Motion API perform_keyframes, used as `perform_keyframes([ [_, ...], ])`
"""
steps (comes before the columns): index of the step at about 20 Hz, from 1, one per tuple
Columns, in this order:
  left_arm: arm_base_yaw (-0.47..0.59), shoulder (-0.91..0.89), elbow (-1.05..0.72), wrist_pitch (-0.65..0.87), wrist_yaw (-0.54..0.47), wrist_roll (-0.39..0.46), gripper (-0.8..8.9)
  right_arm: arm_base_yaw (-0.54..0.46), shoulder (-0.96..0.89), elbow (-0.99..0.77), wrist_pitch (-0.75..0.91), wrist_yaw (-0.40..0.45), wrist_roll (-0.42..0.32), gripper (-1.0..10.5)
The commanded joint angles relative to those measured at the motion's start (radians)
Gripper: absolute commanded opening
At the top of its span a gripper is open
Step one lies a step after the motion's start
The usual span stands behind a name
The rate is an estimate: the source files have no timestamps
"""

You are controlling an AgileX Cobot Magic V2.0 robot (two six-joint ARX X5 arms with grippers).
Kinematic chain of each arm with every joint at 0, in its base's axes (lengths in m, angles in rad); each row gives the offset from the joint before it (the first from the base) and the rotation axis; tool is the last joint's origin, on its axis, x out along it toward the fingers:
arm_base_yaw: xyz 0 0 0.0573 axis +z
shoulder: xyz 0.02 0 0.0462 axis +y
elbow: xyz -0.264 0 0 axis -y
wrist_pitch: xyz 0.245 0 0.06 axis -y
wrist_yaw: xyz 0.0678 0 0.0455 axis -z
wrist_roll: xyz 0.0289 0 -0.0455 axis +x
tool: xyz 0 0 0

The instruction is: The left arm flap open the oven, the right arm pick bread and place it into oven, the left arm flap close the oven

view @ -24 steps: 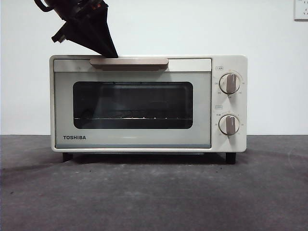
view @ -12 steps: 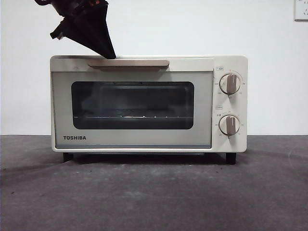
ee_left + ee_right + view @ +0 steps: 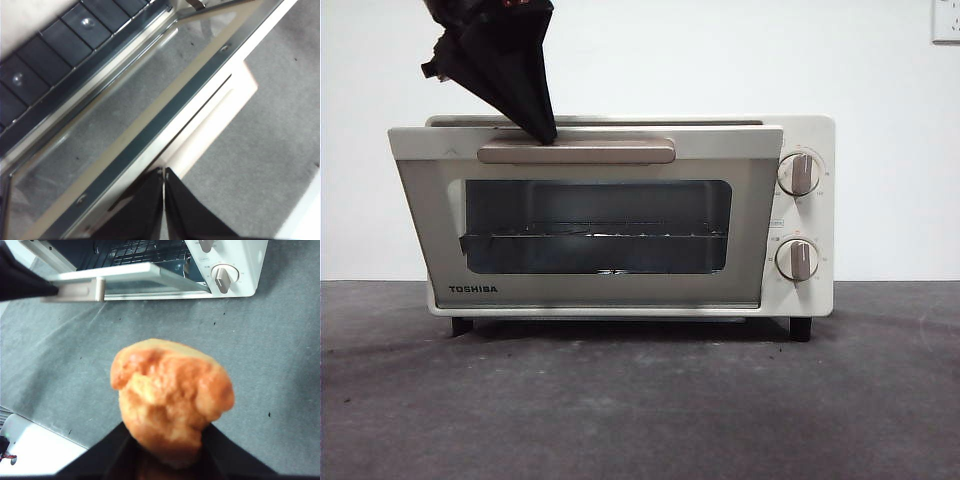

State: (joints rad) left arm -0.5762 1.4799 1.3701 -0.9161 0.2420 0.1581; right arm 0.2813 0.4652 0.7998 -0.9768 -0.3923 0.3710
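Bread sits between the two jaws of the right claw, which is closed on its lower part and holds it in the air above the grey surface, in front of the oven and well apart from it. It looks light, soft and uneven, with a golden crust that could crumble, so I judge that a gentle squeeze at the thick lower part is the right hold; a harder squeeze would dent it. It does not look slippery.

The oven door is partly open: its top edge is tilted forward, away from the body, and the wire rack shows through the glass. I judge the door to be stiff and hinged at the bottom, and the taupe bar handle to be the place to push or pull it.

The left claw comes down steeply from above, with its tip on the left part of this handle. In the left wrist view its jaws are pressed together with nothing between them, just at the top edge of the door.
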Motion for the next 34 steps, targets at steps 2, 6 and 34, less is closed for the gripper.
perform_keyframes([
  [2, -0.023, -0.074, -0.13, 0.107, -0.011, -0.068, 0.09, 0.005, 0.002, 0.014, 0.009, 0.0, -0.014, 1.2],
  [6, -0.058, -0.199, -0.33, 0.259, -0.028, -0.158, 0.09, 0.005, 0.002, 0.014, 0.01, 0.001, -0.026, 1.2],
  [34, -0.21, -0.863, -0.571, 0.211, -0.293, -0.437, 0.09, 0.117, 0.265, 0.014, 0.449, -0.156, 0.079, 1.2],
])
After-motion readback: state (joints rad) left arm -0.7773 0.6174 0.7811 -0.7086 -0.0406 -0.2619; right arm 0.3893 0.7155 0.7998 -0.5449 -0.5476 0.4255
